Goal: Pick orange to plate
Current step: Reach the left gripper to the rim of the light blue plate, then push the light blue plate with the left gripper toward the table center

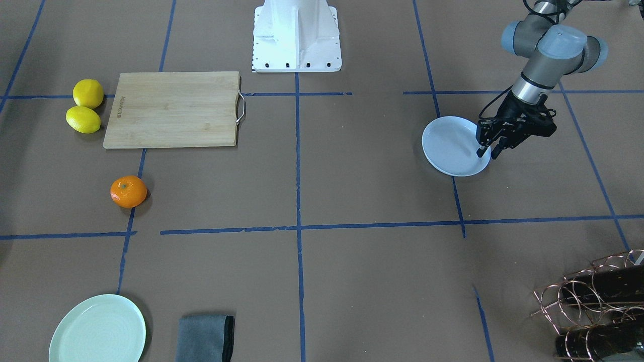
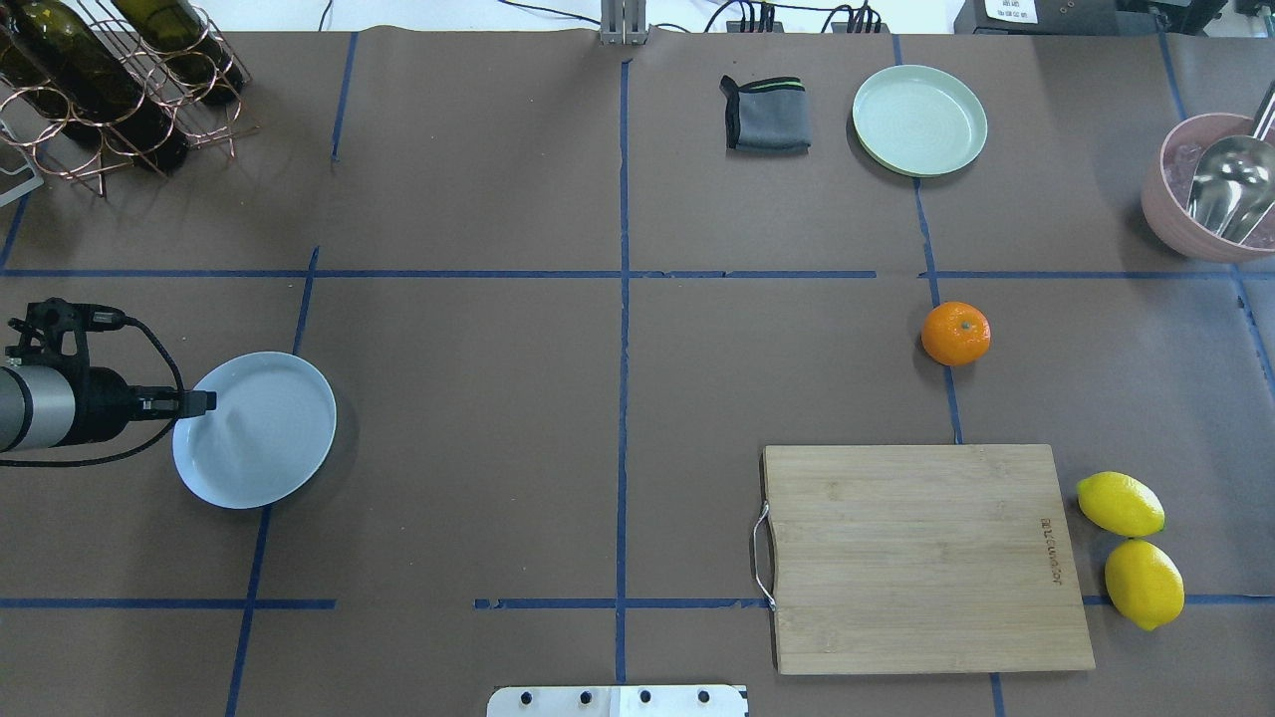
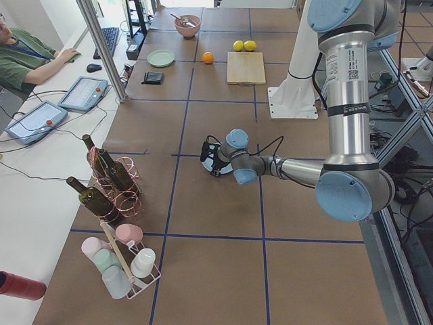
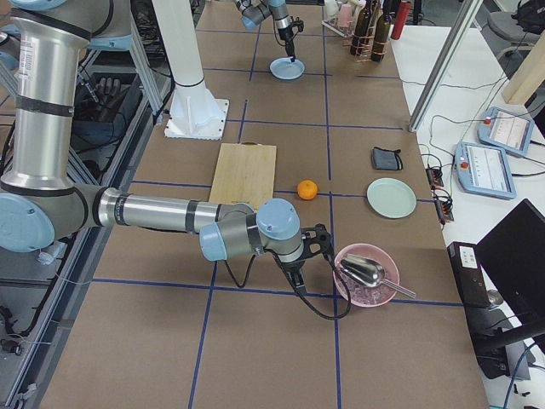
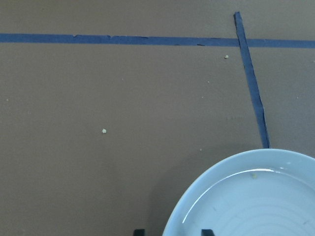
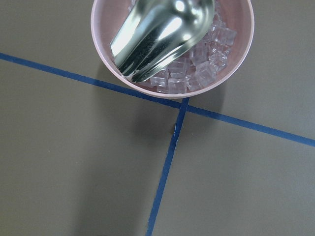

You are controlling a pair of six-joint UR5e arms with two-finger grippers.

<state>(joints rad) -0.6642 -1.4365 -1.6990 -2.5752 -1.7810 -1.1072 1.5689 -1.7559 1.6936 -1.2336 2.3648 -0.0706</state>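
Left end effector [image 1: 488,152] straddling plate [image 1: 448,146] rim, forearm angled down

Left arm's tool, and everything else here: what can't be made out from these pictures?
- The left tool: the left wrist view's bottom edge cuts off its fingers; whether it grips the plate by the rim is unclear.
- The pink bowl: cut by the overhead view's right edge; the scoop hides much of its ice.
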